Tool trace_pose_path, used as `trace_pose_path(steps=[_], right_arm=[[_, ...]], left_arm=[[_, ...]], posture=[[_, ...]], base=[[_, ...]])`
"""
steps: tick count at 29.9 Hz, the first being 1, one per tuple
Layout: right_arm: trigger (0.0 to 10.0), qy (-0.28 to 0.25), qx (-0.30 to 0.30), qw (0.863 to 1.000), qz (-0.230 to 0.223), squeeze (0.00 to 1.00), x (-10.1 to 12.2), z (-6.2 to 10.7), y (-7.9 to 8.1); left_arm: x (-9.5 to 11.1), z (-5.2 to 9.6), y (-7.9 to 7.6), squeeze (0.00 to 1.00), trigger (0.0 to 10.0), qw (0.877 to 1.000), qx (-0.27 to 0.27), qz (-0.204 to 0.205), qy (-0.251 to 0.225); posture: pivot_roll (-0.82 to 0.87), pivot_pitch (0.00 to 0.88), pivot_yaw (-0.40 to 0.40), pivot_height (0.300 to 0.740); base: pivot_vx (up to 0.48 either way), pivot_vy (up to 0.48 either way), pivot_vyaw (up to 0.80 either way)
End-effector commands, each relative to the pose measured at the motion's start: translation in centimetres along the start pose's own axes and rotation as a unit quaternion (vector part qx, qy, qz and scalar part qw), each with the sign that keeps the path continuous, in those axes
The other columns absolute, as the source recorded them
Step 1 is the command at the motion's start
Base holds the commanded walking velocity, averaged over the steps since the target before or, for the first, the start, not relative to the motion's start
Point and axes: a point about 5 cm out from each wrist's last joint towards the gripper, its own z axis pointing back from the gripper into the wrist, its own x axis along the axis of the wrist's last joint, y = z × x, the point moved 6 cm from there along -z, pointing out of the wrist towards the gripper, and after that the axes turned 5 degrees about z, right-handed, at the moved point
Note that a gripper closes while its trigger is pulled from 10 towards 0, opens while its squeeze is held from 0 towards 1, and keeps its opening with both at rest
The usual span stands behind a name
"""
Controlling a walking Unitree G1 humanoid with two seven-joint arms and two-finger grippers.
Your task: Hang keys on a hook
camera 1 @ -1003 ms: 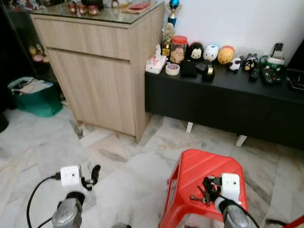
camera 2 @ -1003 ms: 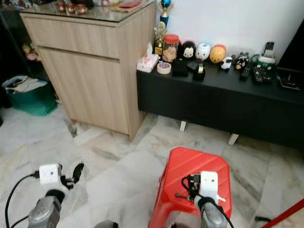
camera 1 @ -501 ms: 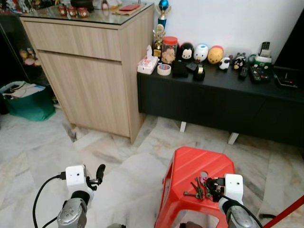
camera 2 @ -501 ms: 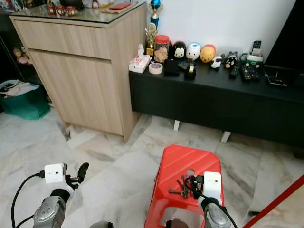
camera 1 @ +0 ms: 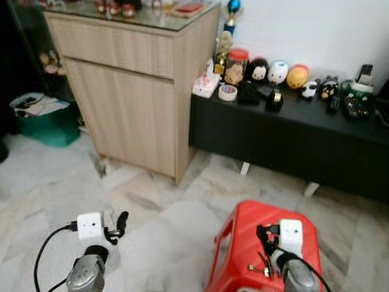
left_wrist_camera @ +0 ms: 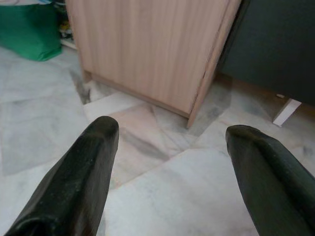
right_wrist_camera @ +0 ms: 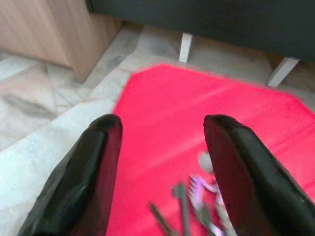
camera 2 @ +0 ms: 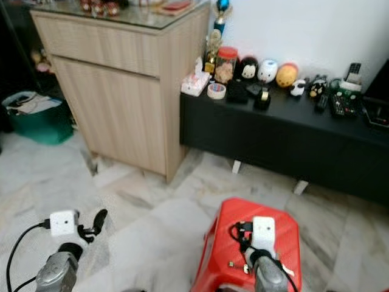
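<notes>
Red plastic stool (camera 1: 243, 243) sat at about 5 o'clock in the head view, on the grey-veined marble floor (camera 1: 55, 182), and the bunch of metal keys (right_wrist_camera: 189, 204) was lying loose on its top. The right gripper (right_wrist_camera: 162, 147) hovered just above that stool top with its two black fingers (right_wrist_camera: 98, 167) spread wide, nothing between them. The keys lay just short of the gap between the fingertips, a bit blurry in the wrist view, so I couldn't make out how many there were. From the head camera you could see them poking out at 7 to 8 o'clock of the right wrist's white camera block (camera 1: 290, 234).

The left gripper (left_wrist_camera: 167, 132) was out over bare floor at around 7 o'clock in the head view, fingers also wide open and holding nothing. Its wrist camera looked at the bottom corner of the tall light-wood cabinet (camera 1: 134, 91) and the white foot (left_wrist_camera: 287, 110) of the low black table (camera 1: 292, 128).

Further back, the cabinet stood at 11 o'clock with a glass top and a few small things on it. The black table ran from 12 to 3 o'clock along the white wall, carrying a row of round cartoon figurines (camera 1: 276, 71), a red-lidded jar (camera 1: 234, 64), a roll of tape (camera 1: 228, 92) and some remotes (camera 1: 352, 103). A green bag (camera 1: 42, 118) sat on the floor at 9 o'clock.
</notes>
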Motion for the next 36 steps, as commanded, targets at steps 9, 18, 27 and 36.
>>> trace_pose_path(steps=[9,18,27,36], right_arm=[[10.0,0.096,0.009,0.994,0.051,0.00,-3.8,0.8,-0.7],[10.0,0.146,0.043,0.985,0.083,0.00,-5.4,1.2,0.4],[10.0,0.156,0.070,0.982,0.081,0.00,-5.6,1.1,1.8],[10.0,0.161,0.082,0.980,0.087,0.00,-6.1,1.4,2.3]], left_arm=[[-1.7,0.7,-0.6,0.00,10.0,1.000,-0.006,0.005,0.025],[-2.1,0.9,-0.7,0.00,10.0,0.999,-0.009,0.002,0.032],[-2.4,0.8,-1.2,0.00,10.0,0.999,-0.022,-0.006,0.043],[-2.0,0.7,-1.9,0.00,10.0,0.999,-0.035,-0.008,0.036]], posture=[[0.03,0.000,-0.049,0.645],[0.04,0.000,-0.055,0.645],[0.04,0.000,-0.047,0.645],[0.06,0.000,-0.053,0.645]], base=[[0.000,0.000,0.00],[0.000,0.000,0.00],[0.000,0.000,0.00],[0.000,0.000,0.00]])
